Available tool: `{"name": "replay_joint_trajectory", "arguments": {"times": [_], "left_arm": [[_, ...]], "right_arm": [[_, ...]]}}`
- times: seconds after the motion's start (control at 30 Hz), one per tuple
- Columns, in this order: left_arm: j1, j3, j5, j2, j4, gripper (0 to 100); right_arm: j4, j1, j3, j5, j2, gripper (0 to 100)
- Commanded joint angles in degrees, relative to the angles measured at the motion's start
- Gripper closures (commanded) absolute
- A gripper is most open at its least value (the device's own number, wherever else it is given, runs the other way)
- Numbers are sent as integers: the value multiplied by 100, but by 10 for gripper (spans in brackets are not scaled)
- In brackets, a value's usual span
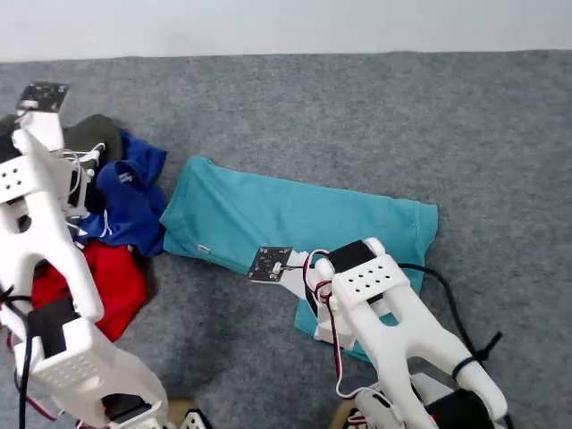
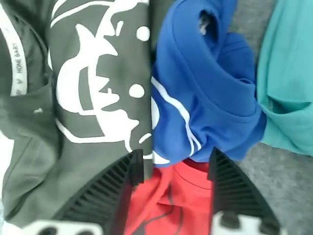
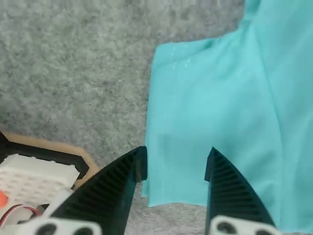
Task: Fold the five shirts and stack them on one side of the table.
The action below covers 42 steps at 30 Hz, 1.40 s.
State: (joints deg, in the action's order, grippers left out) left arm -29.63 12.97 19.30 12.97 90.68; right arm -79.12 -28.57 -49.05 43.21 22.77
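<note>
Teal shirt (image 1: 295, 214) lies flat, one corner under the part-open right hand (image 3: 176, 159).

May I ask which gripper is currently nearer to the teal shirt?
Right. The right gripper is over the teal shirt; the left gripper is above the shirt pile beside it.

Rough, matt grey felt-like carpet over the counter (image 1: 357, 116). Smooth matt knit cloth with fine hem stitching on the teal shirt (image 1: 268, 214). Beside the teal shirt, soft matt cloth again: crumpled blue shirt (image 1: 134, 201), red shirt (image 1: 116, 277), dark olive shirt (image 2: 73, 161) with flat white print (image 2: 78, 93). Ribbed matt black plastic jaws; smooth white plastic arm shells (image 1: 393, 313).
</note>
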Motion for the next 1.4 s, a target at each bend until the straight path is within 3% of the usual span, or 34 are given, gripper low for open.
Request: {"name": "replay_joint_trajectory", "arguments": {"times": [0.0,0.1,0.2,0.63,0.73,0.87,1.03,1.37], "left_arm": [[62,-66,62,-334,-123,779],[343,-171,132,-387,-97,779],[571,-145,299,-396,9,779],[1864,338,316,-941,765,779],[2347,338,316,-1099,765,780],[3156,330,316,-1222,774,838],[4237,154,334,-1187,853,948],[6426,-998,308,-1169,651,997]], "right_arm": [[22,-40,44,-105,198,789],[-224,4,211,-158,215,789],[-470,347,571,-738,215,789],[-963,3565,2268,-2734,215,792],[-971,4330,2646,-3059,215,854],[-989,5437,2971,-3068,215,951],[-1305,6712,3358,-3051,224,959],[-1367,8778,3499,-2110,224,960]]}}
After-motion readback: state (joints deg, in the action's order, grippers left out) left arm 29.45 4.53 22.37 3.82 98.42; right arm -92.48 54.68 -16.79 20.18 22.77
